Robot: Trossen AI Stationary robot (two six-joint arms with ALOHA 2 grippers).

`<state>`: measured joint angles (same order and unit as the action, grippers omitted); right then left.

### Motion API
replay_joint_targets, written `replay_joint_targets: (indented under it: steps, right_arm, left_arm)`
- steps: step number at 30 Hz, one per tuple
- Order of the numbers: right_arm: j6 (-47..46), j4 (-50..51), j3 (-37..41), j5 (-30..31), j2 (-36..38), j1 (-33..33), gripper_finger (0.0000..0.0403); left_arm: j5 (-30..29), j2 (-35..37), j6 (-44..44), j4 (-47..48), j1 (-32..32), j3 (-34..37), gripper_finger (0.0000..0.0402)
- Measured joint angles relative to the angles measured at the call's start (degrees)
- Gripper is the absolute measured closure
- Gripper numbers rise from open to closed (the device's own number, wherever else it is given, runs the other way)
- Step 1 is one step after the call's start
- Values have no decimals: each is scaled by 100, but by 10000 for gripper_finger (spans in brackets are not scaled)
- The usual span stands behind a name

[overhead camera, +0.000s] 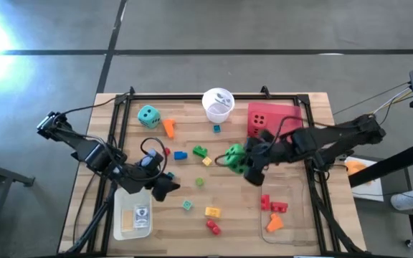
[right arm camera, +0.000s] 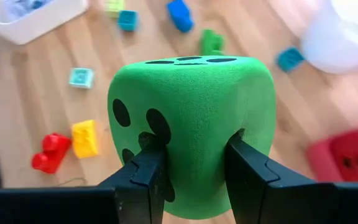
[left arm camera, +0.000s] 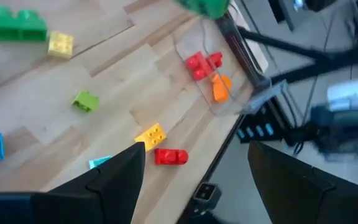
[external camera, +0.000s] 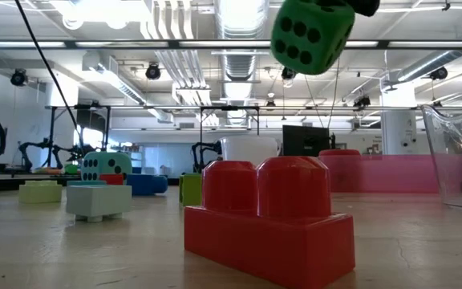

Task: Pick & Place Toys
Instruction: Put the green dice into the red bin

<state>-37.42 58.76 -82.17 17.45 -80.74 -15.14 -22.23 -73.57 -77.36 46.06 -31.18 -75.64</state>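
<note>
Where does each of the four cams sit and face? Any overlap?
High: overhead, straight down; both arms, table.
Low: tabletop height, looking level past a red brick; no arm clearly seen.
Left wrist: over bricks, its open left gripper empty.
Right wrist: right gripper shut on green die.
Shared: the green die, high and low too.

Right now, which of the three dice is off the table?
The green die: the right gripper holds it in the air, while the teal die rests on the table and the red die lies in the red bin on it.
</note>
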Motion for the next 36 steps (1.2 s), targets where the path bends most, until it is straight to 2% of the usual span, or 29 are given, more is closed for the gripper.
replay_joint_targets:
  steps: [3,9,14,18,23,29,36]
  right_arm:
    - [-152,330,0,1,218,258,287]
    - [-357,906,-1,1,661,931,288]
    - [-472,1491,-2,-2,834,1849,289]
    - [-398,1952,12,3,837,2716,289]
    - [545,1903,45,-39,800,3511,290]
    - [1254,1900,193,-162,785,4016,292]
    - [1456,1900,463,-290,759,4397,292]
  left_arm:
    - [-16,11,-397,199,47,0,117]
    - [-20,120,-453,1025,373,0,117]
    - [0,225,-542,1569,828,2,117]
    - [284,320,-44,1570,1362,2,117]
    - [1166,464,767,1568,2271,2,117]
    - [1815,492,1584,1561,3172,2,117]
    - [1886,486,2371,1546,3662,2,117]
